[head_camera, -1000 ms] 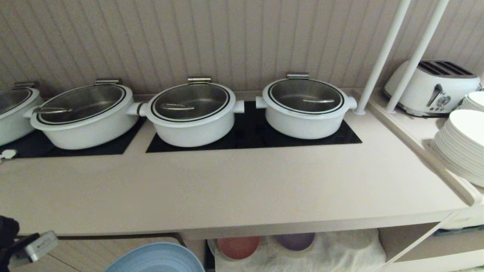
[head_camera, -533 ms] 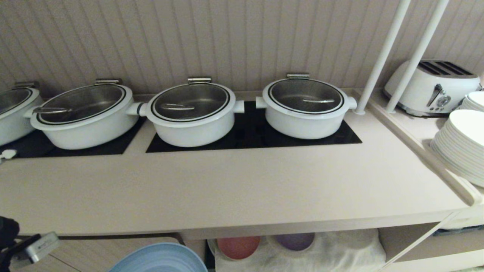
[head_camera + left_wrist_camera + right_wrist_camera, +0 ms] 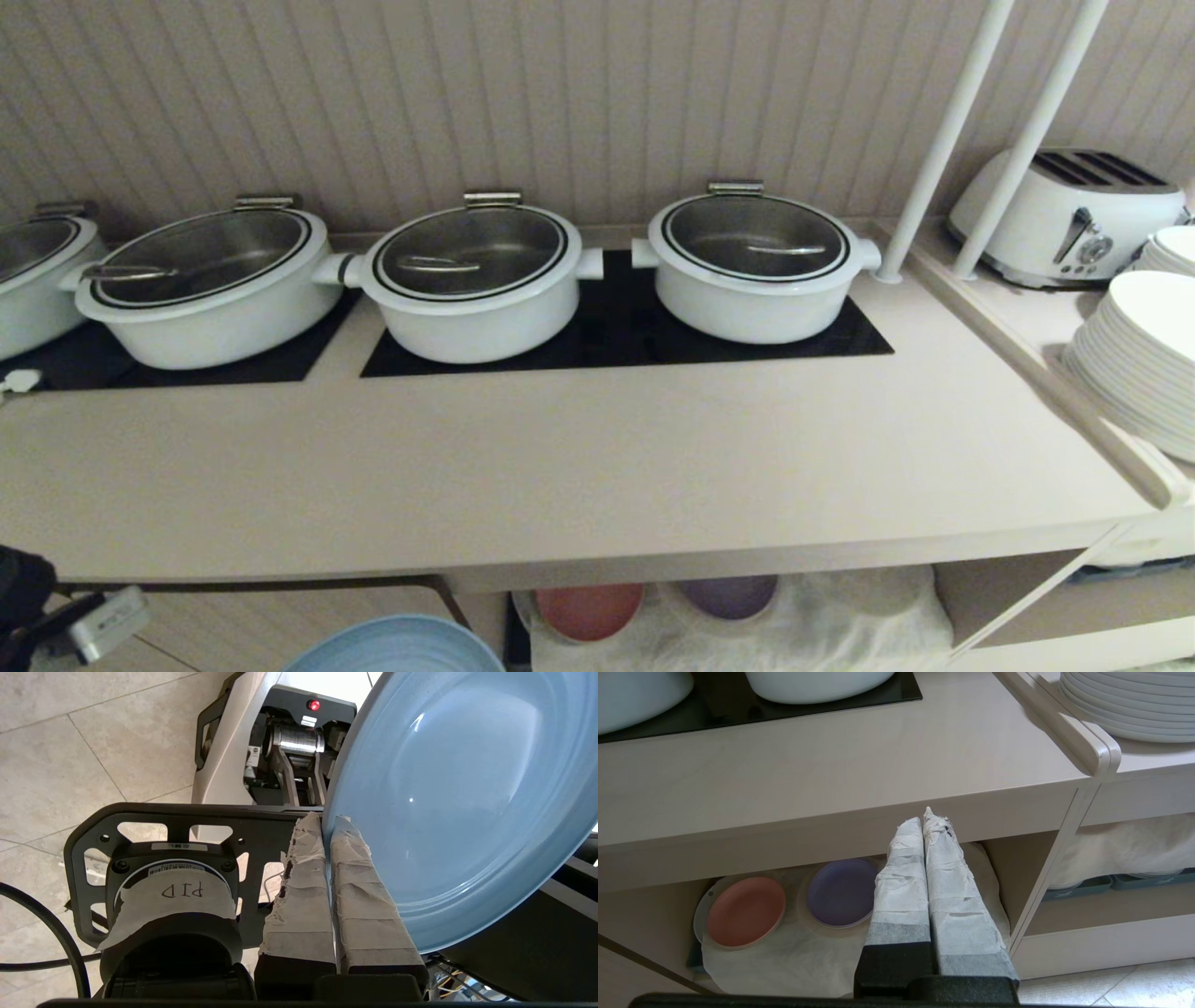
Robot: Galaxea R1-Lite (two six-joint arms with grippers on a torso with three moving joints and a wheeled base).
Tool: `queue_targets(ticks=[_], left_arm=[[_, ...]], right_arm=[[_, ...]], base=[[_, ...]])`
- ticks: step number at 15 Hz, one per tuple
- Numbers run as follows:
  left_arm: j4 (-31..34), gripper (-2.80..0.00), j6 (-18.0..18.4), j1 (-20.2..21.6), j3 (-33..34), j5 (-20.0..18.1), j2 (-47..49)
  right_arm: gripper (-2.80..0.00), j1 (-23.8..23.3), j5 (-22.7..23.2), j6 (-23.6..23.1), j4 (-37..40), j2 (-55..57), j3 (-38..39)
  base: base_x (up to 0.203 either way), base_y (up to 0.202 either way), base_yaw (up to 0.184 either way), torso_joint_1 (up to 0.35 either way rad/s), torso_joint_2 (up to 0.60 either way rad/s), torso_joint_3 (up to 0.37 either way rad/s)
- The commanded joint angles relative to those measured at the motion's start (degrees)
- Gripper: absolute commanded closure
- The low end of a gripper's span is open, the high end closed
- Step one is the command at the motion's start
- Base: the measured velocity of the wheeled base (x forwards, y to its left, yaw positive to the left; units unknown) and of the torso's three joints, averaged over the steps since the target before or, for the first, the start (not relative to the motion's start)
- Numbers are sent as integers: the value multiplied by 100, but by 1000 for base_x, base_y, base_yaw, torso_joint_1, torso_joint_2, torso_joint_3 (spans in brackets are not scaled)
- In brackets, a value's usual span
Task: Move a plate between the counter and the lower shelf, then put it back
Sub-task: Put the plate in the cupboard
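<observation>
The light-blue plate (image 3: 401, 646) hangs below and in front of the counter (image 3: 579, 467), at the lower left of the head view, cut off by the picture's edge. My left gripper (image 3: 327, 821) is shut on the plate's (image 3: 458, 793) rim, one taped finger on each face, and holds it tilted above the floor. The lower shelf (image 3: 840, 607), lined with rumpled white cloth, opens under the counter to the right of the plate. My right gripper (image 3: 924, 819) is shut and empty, held in front of the lower shelf (image 3: 794, 956) and below the counter's front edge (image 3: 831, 826).
A pink plate (image 3: 588, 609) and a purple plate (image 3: 728, 594) lie on the shelf cloth. Several white lidded pots (image 3: 471, 280) stand on black panels along the back. At the right are white poles (image 3: 943, 140), a toaster (image 3: 1069, 215) and stacked white plates (image 3: 1134, 364).
The blue plate and my left wrist have sunk lower in the head view and shifted slightly right. The counter, the pots and the right arm have stayed put.
</observation>
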Motion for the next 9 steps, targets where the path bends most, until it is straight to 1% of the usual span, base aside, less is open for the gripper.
queue_targets(ticks=[1, 9], left_arm=[[22, 0, -5, 0, 20, -7, -23], [13, 0, -5, 0, -42, 19, -172]], right_arm=[[0, 1, -3, 0, -2, 0, 0], [0, 1, -3, 0, -2, 0, 0]], base=[[0, 0, 0, 0, 0, 0], [0, 0, 0, 0, 0, 0]])
